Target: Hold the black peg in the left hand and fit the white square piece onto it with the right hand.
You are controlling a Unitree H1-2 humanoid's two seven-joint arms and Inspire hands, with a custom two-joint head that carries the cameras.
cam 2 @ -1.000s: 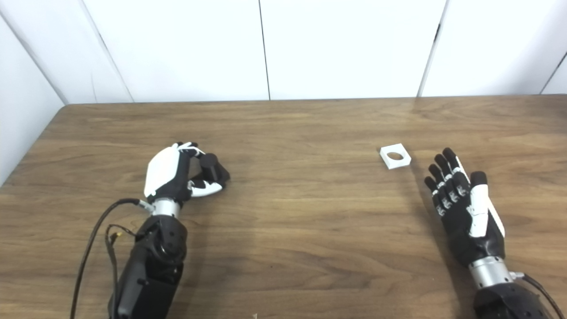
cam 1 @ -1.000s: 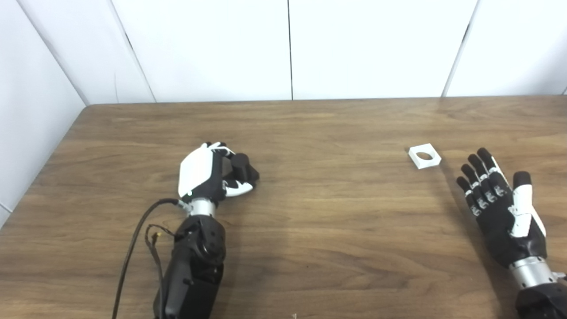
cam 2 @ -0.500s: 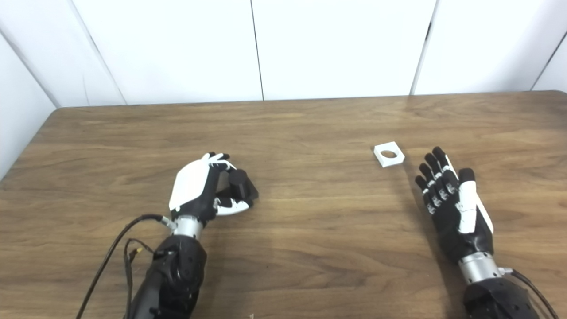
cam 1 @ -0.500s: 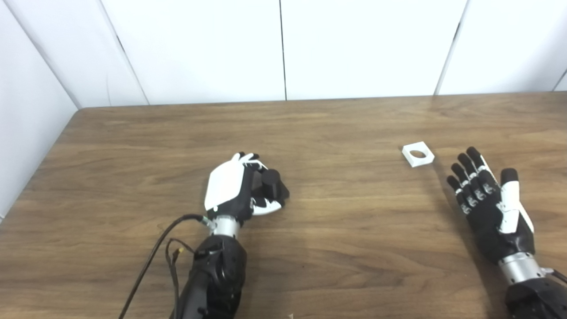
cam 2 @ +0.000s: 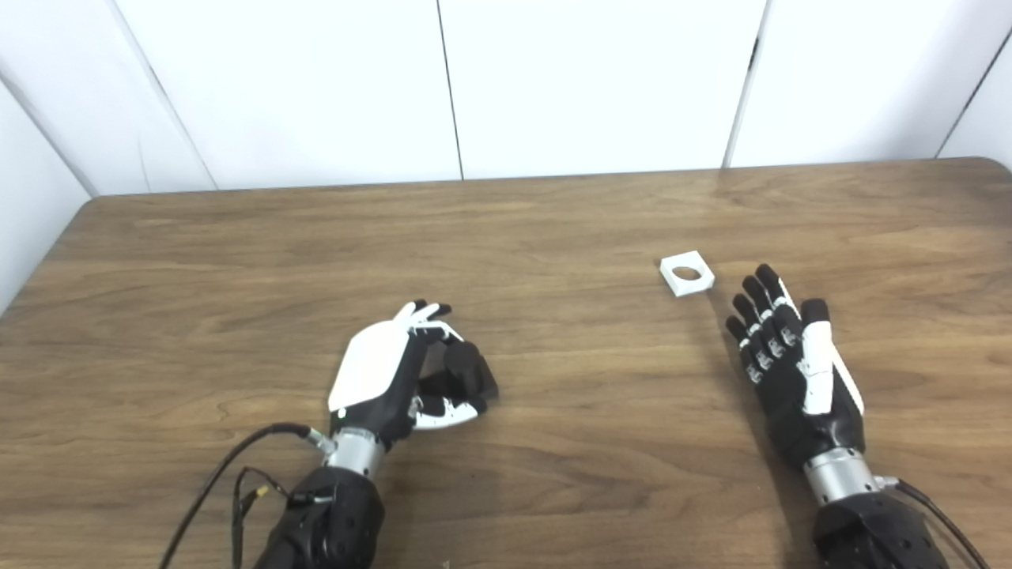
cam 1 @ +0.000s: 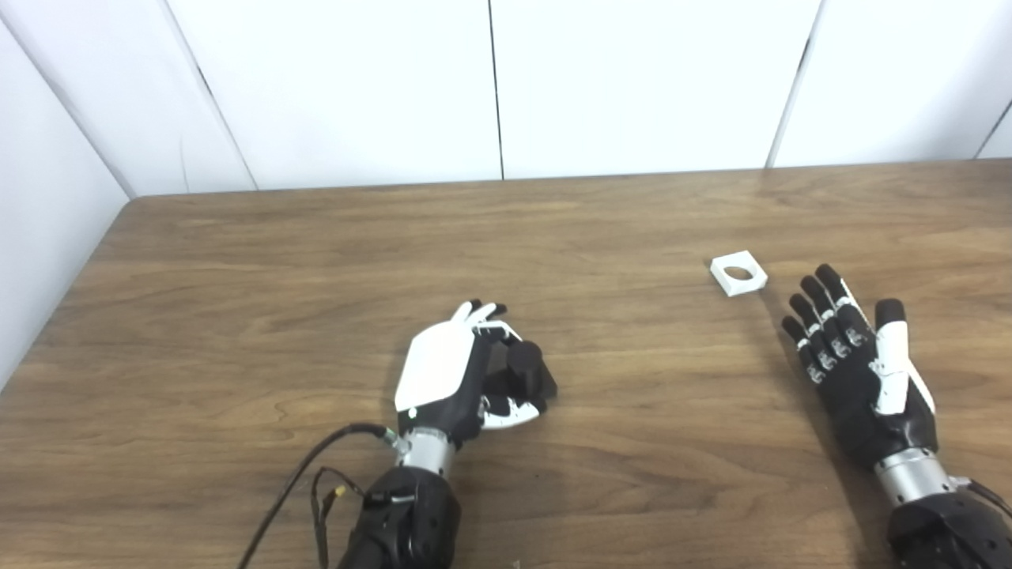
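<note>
Two hands at a wooden table: the left hand, closed around the black cylindrical peg, has carried it toward centre; the right hand waits, fingers spread, near the untouched white square piece

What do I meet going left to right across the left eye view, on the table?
Loose black cable → left hand → black peg held in that hand → white square piece lying flat on the table → right hand, open, fingers spread.
</note>
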